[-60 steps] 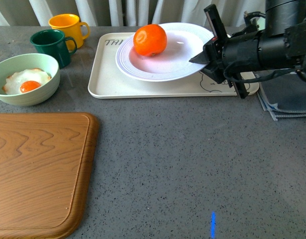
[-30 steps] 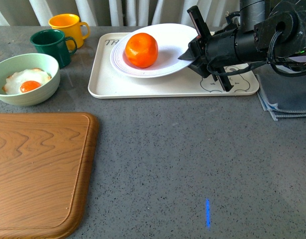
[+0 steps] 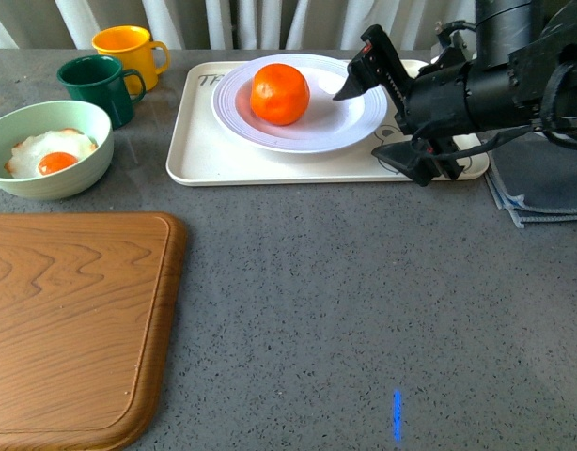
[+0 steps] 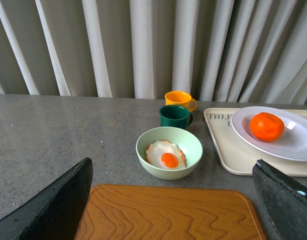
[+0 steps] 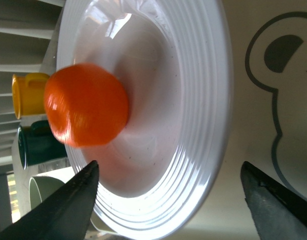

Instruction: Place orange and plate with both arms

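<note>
The orange (image 3: 279,93) is sitting in the well of the plate (image 3: 350,124), a little toward the robot's left of its middle, and the plate is lying flat on the cream tray (image 3: 209,155) at the far side of the grey table (image 3: 345,301). The right gripper (image 3: 375,117) is hanging beside the plate's right rim with its jaws spread wide, one finger above the rim and the other low by the tray, gripping nothing; in the right wrist view the ridged rim is lying between the two dark fingertips (image 5: 63,210). The left gripper (image 4: 171,200) is hovering well apart, over the wooden board (image 3: 72,319), jaws also wide and empty. By my judgement the step in hand is taking or letting go of the plate's rim, and doing it well is calling for a level wrist and slow travel, since the round fruit is likely rolling at any tilt. Around it, the pale green bowl (image 3: 46,148) with the fried egg (image 3: 46,152), the green mug (image 3: 101,86) and the yellow mug (image 3: 127,49) are crowding the left side, and a folded grey cloth (image 3: 542,193) is lying just under the right arm.
</note>
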